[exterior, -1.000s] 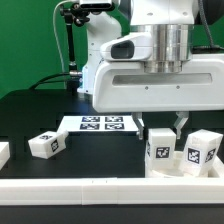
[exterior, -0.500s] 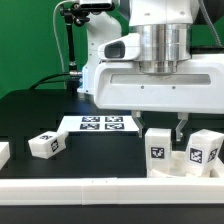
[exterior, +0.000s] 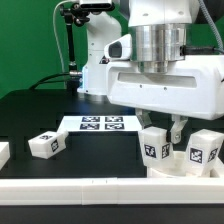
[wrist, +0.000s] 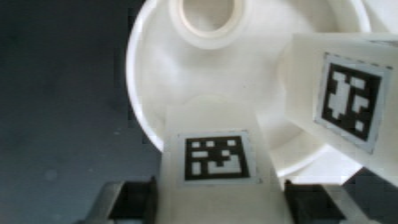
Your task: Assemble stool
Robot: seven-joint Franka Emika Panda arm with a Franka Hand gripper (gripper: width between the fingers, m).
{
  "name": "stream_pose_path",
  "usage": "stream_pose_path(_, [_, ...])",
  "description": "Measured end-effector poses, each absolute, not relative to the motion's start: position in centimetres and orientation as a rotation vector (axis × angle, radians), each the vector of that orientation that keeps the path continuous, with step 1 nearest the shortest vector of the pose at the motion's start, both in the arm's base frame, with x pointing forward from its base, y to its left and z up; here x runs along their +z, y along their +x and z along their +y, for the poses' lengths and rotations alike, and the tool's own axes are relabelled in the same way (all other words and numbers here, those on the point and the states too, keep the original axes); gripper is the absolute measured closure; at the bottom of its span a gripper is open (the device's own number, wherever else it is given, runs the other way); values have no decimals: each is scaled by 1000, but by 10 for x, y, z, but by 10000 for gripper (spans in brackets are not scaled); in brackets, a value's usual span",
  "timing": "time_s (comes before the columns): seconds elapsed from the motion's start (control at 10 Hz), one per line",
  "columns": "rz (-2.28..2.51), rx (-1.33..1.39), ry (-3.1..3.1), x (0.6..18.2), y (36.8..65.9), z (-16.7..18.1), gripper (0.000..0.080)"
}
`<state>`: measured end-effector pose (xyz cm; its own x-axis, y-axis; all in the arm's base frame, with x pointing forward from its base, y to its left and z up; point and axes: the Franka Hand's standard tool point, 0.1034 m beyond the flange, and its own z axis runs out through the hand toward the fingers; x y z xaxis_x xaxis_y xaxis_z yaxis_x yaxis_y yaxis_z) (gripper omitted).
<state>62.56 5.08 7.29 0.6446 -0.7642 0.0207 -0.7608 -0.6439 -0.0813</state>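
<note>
Held one leg [exterior: 155,146] clamped in the pincer [exterior: 158,134], right between the fingers and slightly tilted. Stood in the seat [wrist: 192,95] directly beneath, being screwed in, with a second leg [exterior: 203,151] leaning close beside. Judged at risk of missing the round hole [wrist: 210,20] ahead, since the tilt could jam the leg on its rim. Could also have knocked the neighbouring leg over if swung across carelessly.

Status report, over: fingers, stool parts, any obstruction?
Fingers shut on tilted leg in seat. Second leg tilted on seat, close beside. No other obstruction visible.
</note>
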Motion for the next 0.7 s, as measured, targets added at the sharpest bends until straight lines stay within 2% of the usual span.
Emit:
stream_pose_path(0.4, [1887, -22, -2370, 73, 626, 52, 459])
stream_pose_path(0.7, [2099, 3, -2179, 73, 625, 51, 459])
